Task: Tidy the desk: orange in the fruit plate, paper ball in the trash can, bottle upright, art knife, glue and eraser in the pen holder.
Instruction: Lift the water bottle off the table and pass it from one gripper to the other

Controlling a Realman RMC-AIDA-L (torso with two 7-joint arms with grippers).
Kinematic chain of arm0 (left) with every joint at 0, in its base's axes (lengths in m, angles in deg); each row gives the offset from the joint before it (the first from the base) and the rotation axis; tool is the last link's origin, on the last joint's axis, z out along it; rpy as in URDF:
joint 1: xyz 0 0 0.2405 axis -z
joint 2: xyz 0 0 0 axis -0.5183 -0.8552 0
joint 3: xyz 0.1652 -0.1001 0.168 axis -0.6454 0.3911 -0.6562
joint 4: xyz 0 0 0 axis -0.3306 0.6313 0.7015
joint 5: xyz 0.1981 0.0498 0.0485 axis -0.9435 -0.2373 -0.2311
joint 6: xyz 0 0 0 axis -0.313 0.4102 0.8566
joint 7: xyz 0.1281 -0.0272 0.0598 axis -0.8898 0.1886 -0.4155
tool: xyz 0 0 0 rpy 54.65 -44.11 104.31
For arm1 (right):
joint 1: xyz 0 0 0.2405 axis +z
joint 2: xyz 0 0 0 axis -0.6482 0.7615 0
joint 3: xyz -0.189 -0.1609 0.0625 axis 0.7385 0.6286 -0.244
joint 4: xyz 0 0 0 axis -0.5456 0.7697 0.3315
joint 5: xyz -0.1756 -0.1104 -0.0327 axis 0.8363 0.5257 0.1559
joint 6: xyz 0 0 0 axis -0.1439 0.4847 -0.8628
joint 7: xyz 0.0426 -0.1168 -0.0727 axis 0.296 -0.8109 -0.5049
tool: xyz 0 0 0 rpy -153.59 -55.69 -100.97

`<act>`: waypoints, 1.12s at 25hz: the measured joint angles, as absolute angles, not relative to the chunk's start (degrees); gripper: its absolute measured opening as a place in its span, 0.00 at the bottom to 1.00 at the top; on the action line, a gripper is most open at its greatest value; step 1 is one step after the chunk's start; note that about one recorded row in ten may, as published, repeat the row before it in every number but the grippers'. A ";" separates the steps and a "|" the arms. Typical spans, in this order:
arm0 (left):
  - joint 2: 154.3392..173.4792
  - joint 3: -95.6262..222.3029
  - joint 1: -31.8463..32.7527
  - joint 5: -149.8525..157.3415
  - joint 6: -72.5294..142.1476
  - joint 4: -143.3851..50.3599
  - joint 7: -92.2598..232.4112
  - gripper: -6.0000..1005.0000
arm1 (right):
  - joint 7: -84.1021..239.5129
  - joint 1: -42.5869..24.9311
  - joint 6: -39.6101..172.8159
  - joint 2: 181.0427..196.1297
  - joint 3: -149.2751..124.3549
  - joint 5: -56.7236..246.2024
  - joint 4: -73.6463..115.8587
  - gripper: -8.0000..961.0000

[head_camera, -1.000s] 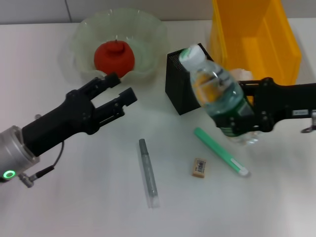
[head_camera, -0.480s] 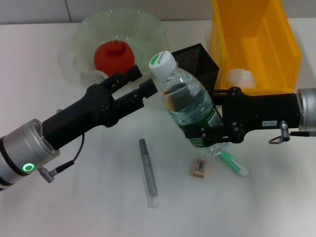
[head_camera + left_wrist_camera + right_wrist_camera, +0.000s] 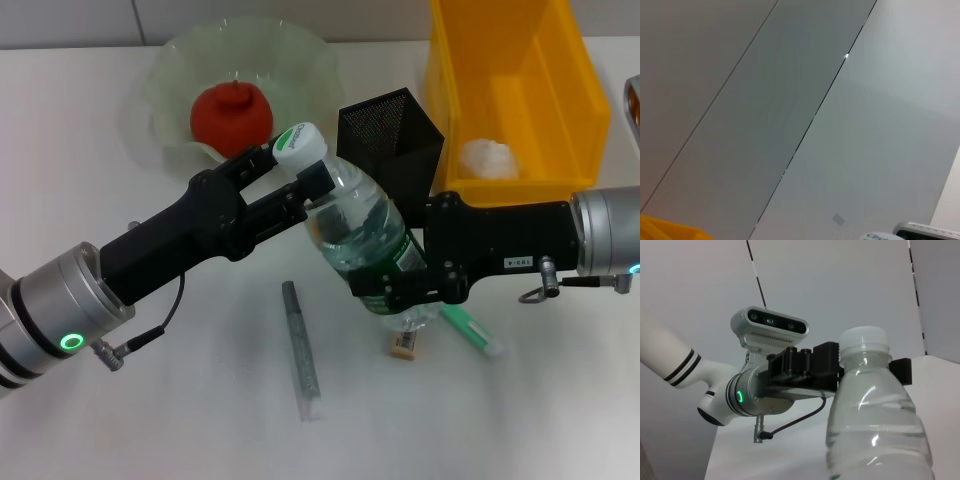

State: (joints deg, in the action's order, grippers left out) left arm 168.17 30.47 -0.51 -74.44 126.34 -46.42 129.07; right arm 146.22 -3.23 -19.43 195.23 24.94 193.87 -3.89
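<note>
I saw the clear, green-labelled bottle (image 3: 362, 232) tilted mid-desk, my right gripper (image 3: 400, 290) clamping its base, my left gripper (image 3: 290, 180) spread around its cap, eraser (image 3: 403, 343) beneath.

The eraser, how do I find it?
Start at the big yellow bin, then come down past the tilted bottle held by the right arm. Just under the bottle's base lies the eraser, a small tan block, much shorter than the green stick beside it.
</note>
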 joint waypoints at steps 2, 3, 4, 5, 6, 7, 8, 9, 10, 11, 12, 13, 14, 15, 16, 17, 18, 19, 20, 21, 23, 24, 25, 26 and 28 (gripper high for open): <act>168.17 30.46 -0.43 -74.47 126.42 -46.54 128.98 0.78 | 146.21 -3.08 -19.32 195.23 25.10 193.81 -3.55 0.81; 168.17 30.41 -0.39 -74.55 126.48 -46.55 128.97 0.78 | 146.20 -2.99 -19.27 195.23 25.19 193.77 -3.36 0.81; 168.17 30.41 -0.39 -74.55 126.48 -46.55 128.97 0.78 | 146.20 -2.90 -19.20 195.23 25.30 193.75 -3.20 0.81; 168.17 30.41 -0.38 -74.56 126.52 -46.56 128.96 0.78 | 146.20 -2.83 -19.11 195.23 25.38 193.72 -3.04 0.81; 168.17 30.40 -0.38 -74.57 126.58 -46.57 128.96 0.78 | 146.19 -2.79 -19.01 195.23 25.46 193.71 -2.87 0.81; 168.17 30.37 -0.37 -74.61 126.64 -46.56 128.95 0.78 | 146.19 -2.77 -18.84 195.23 25.51 193.70 -2.75 0.81; 168.17 30.35 -0.37 -74.65 126.67 -46.55 128.95 0.78 | 146.18 -2.70 -18.65 195.25 25.54 193.69 -2.53 0.81; 168.17 30.32 -0.37 -74.68 126.68 -46.52 128.95 0.78 | 146.18 -2.70 -18.65 195.25 25.54 193.69 -2.53 0.82; 168.17 30.28 -0.37 -74.70 126.69 -46.48 128.94 0.78 | 146.18 -2.67 -18.63 195.27 25.54 193.69 -2.49 0.82; 168.17 30.26 -0.35 -74.70 126.69 -46.46 128.94 0.78 | 146.17 -2.63 -18.62 195.28 25.54 193.69 -2.45 0.82; 168.17 30.25 -0.34 -74.71 126.69 -46.44 128.93 0.78 | 146.17 -2.57 -18.62 195.30 25.54 193.68 -2.38 0.82; 168.17 30.25 -0.34 -74.71 126.69 -46.44 128.93 0.74 | 146.17 -2.49 -18.60 195.31 25.56 193.67 -2.26 0.82; 168.17 30.25 -0.31 -74.70 126.69 -46.44 128.93 0.71 | 146.17 -2.49 -18.60 195.31 25.56 193.67 -2.26 0.82; 168.17 30.31 -0.25 -74.71 126.63 -46.44 128.92 0.67 | 146.16 -2.43 -18.60 195.31 25.58 193.67 -2.21 0.82; 168.17 30.33 -0.21 -74.70 126.54 -46.43 128.91 0.64 | 146.13 -2.37 -18.60 195.31 25.61 193.67 -2.16 0.82; 168.17 30.35 -0.17 -74.70 126.41 -46.43 128.91 0.60 | 146.11 -2.32 -18.60 195.32 25.61 193.67 -2.11 0.82; 168.17 30.35 -0.17 -74.70 126.41 -46.43 128.91 0.59 | 146.09 -2.20 -18.59 195.32 25.62 193.67 -2.03 0.82; 168.17 30.38 -0.11 -74.70 126.33 -46.43 128.91 0.57 | 146.09 -2.20 -18.59 195.32 25.62 193.67 -2.03 0.82; 168.17 30.45 -0.10 -74.68 126.33 -46.43 128.91 0.56 | 146.09 -2.16 -18.59 195.32 25.62 193.67 -2.00 0.82; 168.17 30.48 -0.10 -74.66 126.34 -46.43 128.91 0.54 | 146.09 -2.12 -18.59 195.32 25.62 193.66 -1.98 0.83; 168.17 30.55 -0.10 -74.62 126.33 -46.37 128.91 0.51 | 146.08 -2.01 -18.58 195.32 25.62 193.66 -1.92 0.83; 168.17 30.56 -0.10 -74.62 126.33 -46.34 128.90 0.50 | 146.08 -2.01 -18.58 195.32 25.62 193.66 -1.92 0.83; 168.17 30.56 -0.10 -74.61 126.32 -46.32 128.90 0.48 | 146.11 -2.00 -18.58 195.32 25.62 193.64 -1.90 0.83; 168.17 30.57 -0.10 -74.61 126.32 -46.29 128.90 0.47 | 146.17 -2.00 -18.59 195.32 25.62 193.62 -1.88 0.83; 168.17 30.61 -0.10 -74.56 126.34 -46.20 128.90 0.44 | 146.15 -2.00 -19.00 195.24 25.62 193.62 -2.10 0.83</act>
State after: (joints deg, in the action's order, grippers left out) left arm 168.17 30.61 -0.10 -74.56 126.34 -46.20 128.90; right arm 146.15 -2.00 -19.00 195.24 25.62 193.62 -2.10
